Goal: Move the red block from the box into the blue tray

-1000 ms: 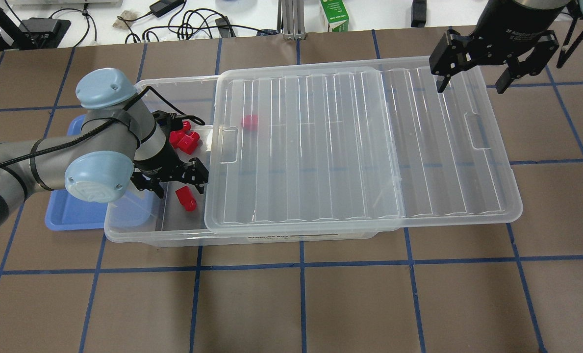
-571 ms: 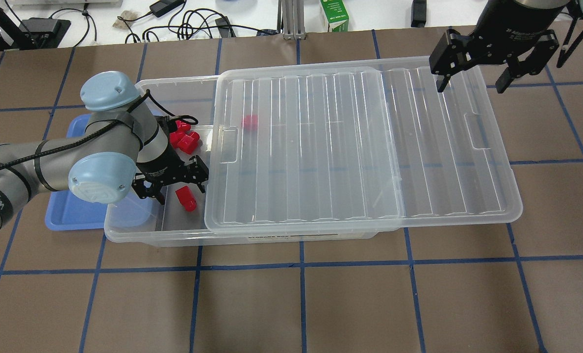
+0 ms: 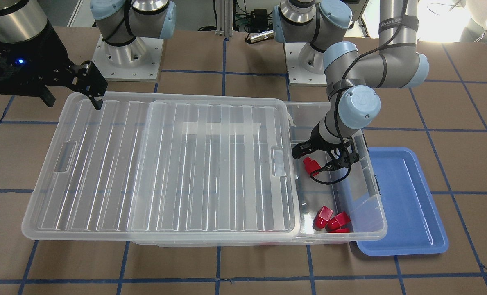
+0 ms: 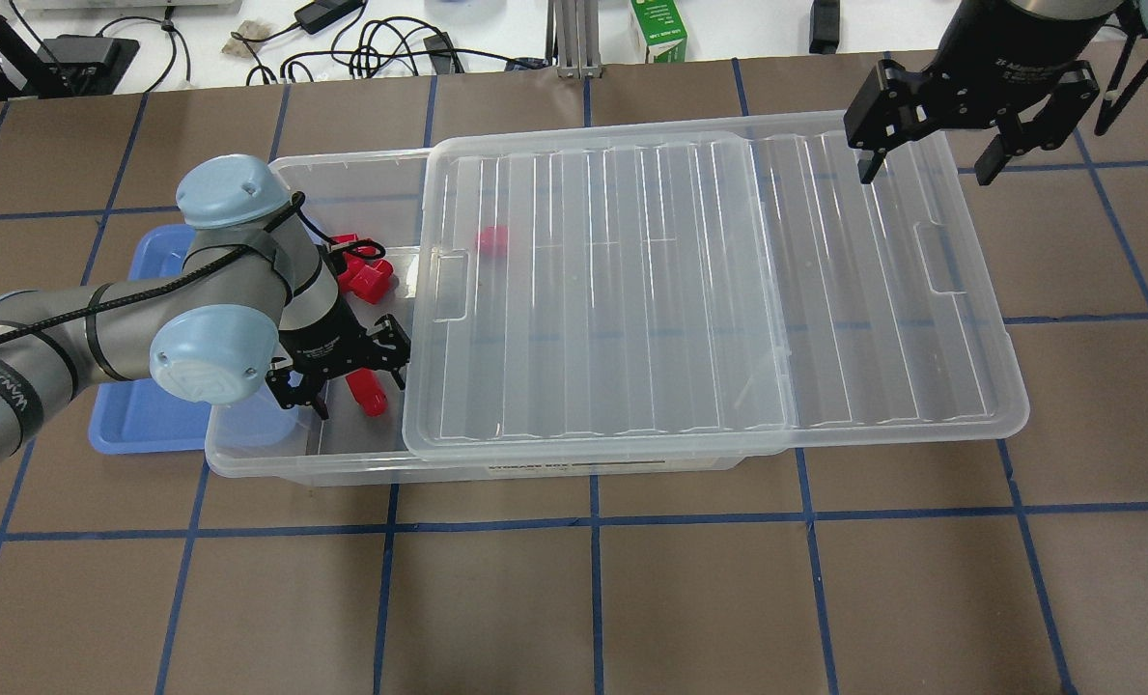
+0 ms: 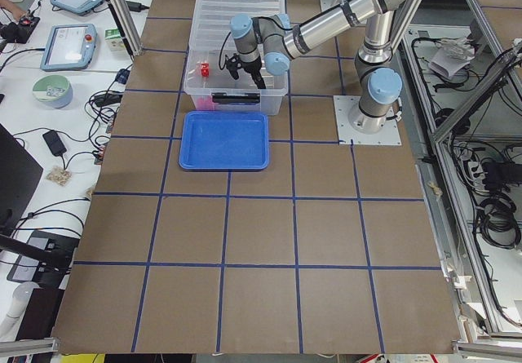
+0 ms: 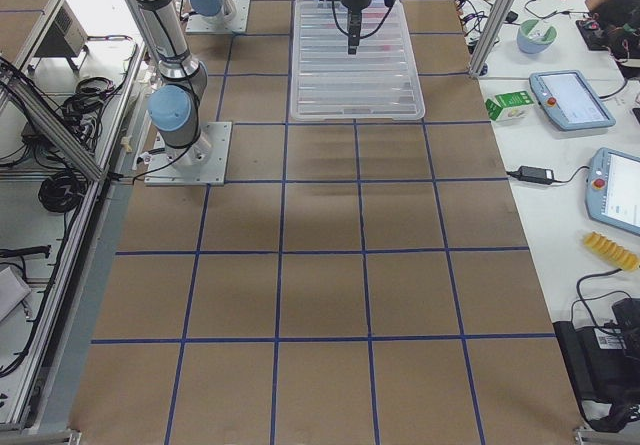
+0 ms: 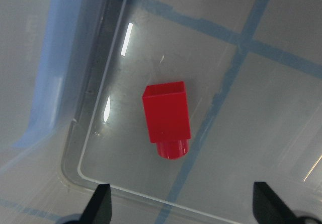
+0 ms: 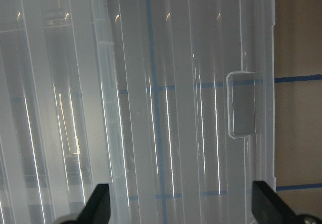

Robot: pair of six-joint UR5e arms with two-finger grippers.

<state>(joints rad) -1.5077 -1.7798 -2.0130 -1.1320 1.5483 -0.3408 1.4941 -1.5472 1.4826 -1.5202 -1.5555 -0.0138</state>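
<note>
The red block [image 7: 167, 123] lies alone on the floor of the box [image 4: 274, 461], near its front wall, stub toward the wall; it also shows in the overhead view [image 4: 371, 396] and the front view [image 3: 310, 165]. My left gripper [image 4: 347, 378] is open inside the uncovered end of the box, just above the block, fingers on either side of it and not touching [image 3: 323, 160]. The blue tray [image 4: 139, 425] sits on the table against the box's left end, partly under it [image 3: 407, 205]. My right gripper [image 4: 926, 172] is open and empty above the far right corner of the lid [image 4: 709, 290].
A group of similar red pieces [image 4: 366, 275] lies at the back of the box's open end. Another red piece [image 4: 491, 241] shows through the lid. The clear lid is slid to the right and overhangs the box. Cables and a green carton [image 4: 658, 34] lie beyond the table.
My left wrist has turned a little, and its open gripper has come down over the lone red block. The right arm has not moved.
</note>
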